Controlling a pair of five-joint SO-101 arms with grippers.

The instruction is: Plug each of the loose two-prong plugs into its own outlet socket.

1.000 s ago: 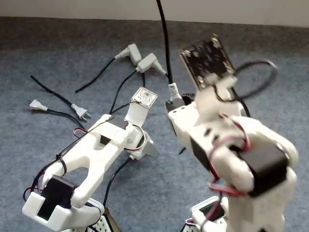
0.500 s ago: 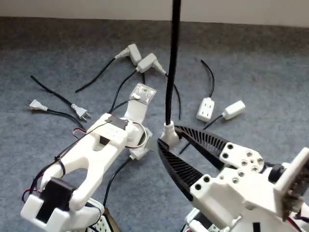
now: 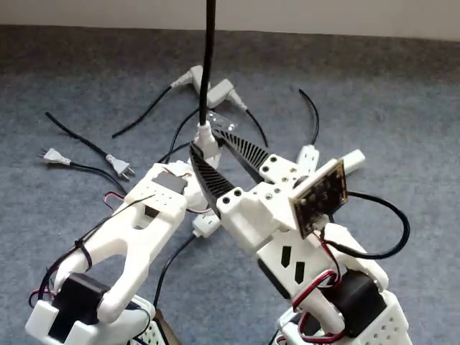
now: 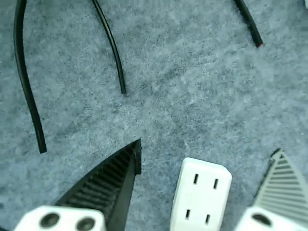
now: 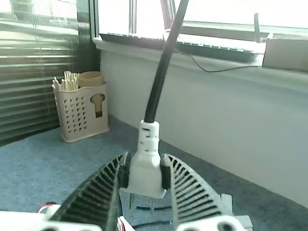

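Grey carpeted table [image 3: 402, 108]: two loose plugs [image 3: 121, 167] on black cords mid-left, two white corded connectors [image 3: 190, 77] upper centre, white sockets [image 3: 309, 157] right of centre.

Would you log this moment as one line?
right claw shut on white plug, aloft | left claw open astride socket block | plug not inserted

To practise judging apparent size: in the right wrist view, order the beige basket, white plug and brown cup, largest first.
Beige basket and white plug look about alike; the plug sits far nearer the camera, so unranked.
Brown cup is smallest.
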